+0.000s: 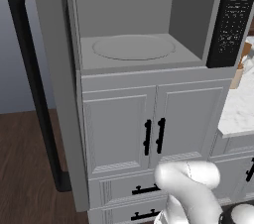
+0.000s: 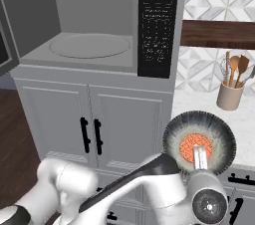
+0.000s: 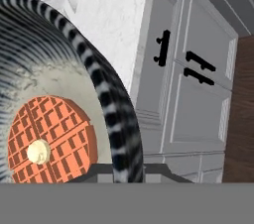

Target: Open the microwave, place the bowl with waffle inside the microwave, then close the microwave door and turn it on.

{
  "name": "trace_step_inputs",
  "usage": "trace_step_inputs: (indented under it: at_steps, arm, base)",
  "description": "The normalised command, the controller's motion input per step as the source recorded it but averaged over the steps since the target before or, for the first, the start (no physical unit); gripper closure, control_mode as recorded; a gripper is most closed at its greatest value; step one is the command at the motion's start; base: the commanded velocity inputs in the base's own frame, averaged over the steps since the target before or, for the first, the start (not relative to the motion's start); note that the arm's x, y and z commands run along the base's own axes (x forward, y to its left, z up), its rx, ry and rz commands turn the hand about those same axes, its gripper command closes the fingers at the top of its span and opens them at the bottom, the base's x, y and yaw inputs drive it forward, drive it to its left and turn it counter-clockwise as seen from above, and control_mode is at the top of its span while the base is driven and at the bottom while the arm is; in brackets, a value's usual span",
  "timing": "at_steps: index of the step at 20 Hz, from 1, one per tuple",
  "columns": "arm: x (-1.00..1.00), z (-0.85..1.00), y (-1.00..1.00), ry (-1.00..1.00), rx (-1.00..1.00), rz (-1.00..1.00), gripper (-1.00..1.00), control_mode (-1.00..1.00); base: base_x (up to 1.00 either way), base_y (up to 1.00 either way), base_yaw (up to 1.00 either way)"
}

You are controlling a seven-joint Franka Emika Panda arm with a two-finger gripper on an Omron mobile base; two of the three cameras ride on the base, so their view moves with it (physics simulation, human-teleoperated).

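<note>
The microwave [image 1: 149, 25] stands open, its door [image 1: 54, 89] swung wide to the left and the round turntable [image 2: 89, 46] bare inside. The bowl [image 2: 219, 132] is up off the marble counter [image 2: 199, 104], low and to the right of the microwave, in front of the counter's edge — the gripper [image 2: 200, 162] pinches its rim, one finger [image 2: 200, 157] lying inside across the waffle [image 3: 49, 139]. A cup of wooden utensils [image 2: 231, 87] sits further back.

We see a ribbed, streaked bowl [image 3: 111, 114], matt grey microwave [image 1: 134, 34] walls, and a veined marble-look counter [image 2: 239, 119].
</note>
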Motion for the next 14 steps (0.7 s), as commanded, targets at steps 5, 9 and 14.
trace_step_inputs:
  at_steps: [5,9,14]
  arm:
    - [-0.65,0.55,0.96,-0.03,-0.08,0.07,1.0,-1.0]
    - [-0.52,0.61,0.97,0.0,-0.08,0.09,1.0,-1.0]
    - [-0.33,0.63,1.0,0.04,-0.08,0.15,1.0,-1.0]
  base:
    - [0.0,0.0,0.0]
    - [0.0,0.0,0.0]
    - [0.0,0.0,0.0]
